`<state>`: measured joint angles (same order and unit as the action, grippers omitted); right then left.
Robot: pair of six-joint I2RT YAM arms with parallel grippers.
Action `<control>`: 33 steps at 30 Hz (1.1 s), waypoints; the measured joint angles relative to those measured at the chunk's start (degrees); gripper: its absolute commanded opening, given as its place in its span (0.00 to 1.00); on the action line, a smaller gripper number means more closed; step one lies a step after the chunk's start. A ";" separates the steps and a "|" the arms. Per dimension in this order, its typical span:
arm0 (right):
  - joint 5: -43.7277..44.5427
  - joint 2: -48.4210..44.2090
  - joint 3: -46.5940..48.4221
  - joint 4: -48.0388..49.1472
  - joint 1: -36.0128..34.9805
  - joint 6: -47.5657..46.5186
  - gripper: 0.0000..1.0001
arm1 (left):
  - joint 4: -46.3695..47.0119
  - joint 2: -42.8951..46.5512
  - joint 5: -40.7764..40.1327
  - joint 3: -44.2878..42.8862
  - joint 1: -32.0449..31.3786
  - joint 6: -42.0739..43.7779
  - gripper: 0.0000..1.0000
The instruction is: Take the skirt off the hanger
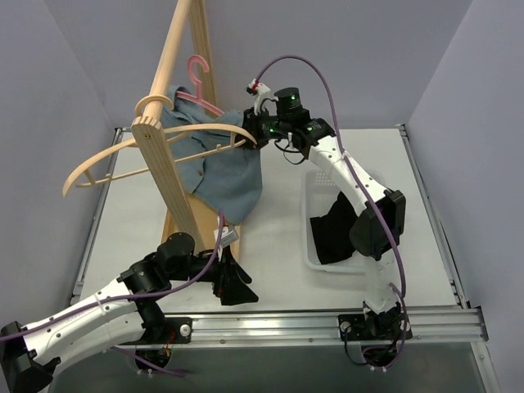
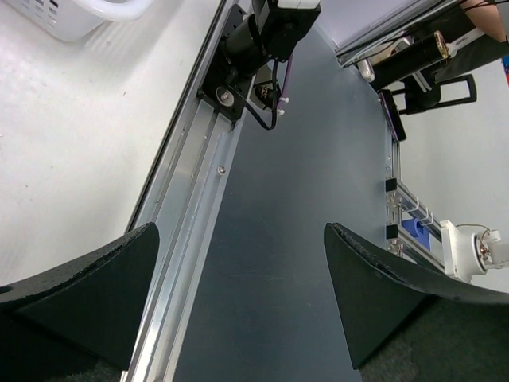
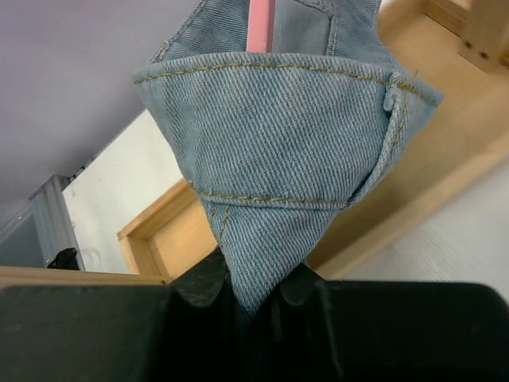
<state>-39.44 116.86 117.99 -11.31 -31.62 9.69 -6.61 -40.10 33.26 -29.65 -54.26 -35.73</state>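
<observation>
Skirt (image 3: pixel 278 135) edge pinched in right tool (image 3: pixel 254 290), pink hanger (image 3: pixel 260 24) above, left tool (image 2: pixel 240 227) spread

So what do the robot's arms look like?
The left arm and right arm are white tubes with chunky black joints. Purple cables run along them. The left claw and right claw are black. Tiny green lights glow near the right wrist.
</observation>
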 measured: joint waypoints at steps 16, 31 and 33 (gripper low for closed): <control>12.33 -39.65 -34.75 -3.67 7.63 0.68 0.00 | -1.03 -5.86 -6.14 -12.94 -12.63 8.59 0.94; 23.58 -65.20 -48.94 -20.94 11.82 1.66 0.00 | -10.60 -32.94 -21.64 -48.41 -23.04 20.31 0.95; 22.67 -69.16 -50.71 -22.18 11.82 2.36 0.00 | -14.10 -35.63 -25.03 -56.39 -22.80 22.05 0.94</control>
<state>-16.78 47.70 67.29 -33.50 -19.79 12.05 -20.71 -75.72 8.23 -86.04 -77.06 -13.67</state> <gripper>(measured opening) 0.087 0.946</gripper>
